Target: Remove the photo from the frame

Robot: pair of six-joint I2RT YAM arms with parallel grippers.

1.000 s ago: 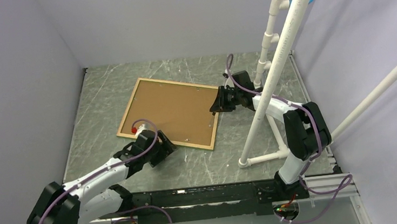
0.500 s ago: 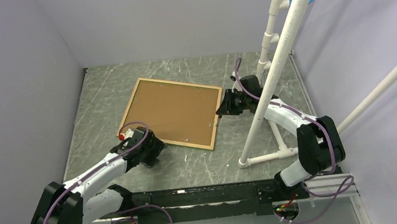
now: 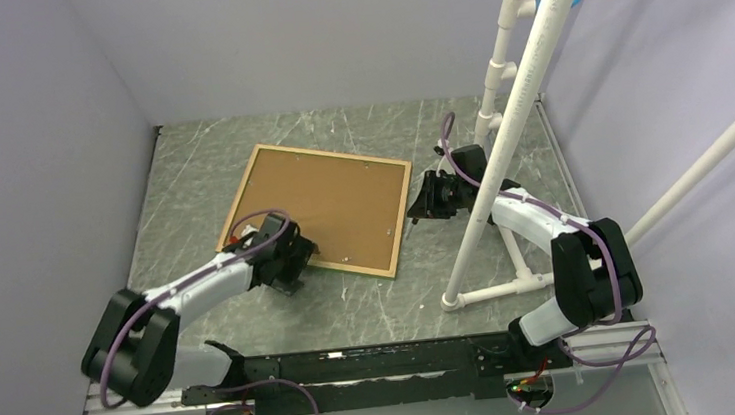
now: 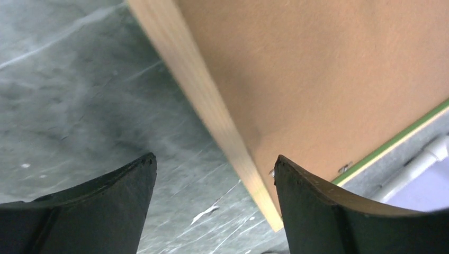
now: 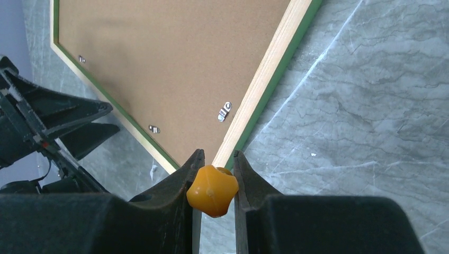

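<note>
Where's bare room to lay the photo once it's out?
Bare: grey marbled tabletop between the thin wood-rimmed frame and the back wall, and before the arm bases. Crowded: white pipe stand beside right claw gripping an orange knob; left claw at the frame's near edge.

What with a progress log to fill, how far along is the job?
Done: the frame lies face down, backing board up. In hand: the open left gripper is poised over its near rim; the right gripper, shut on a yellow lump, sits at its right side. Left: clips and board are still in place, so freeing the board, lifting it and taking out the hidden photo all remain.
</note>
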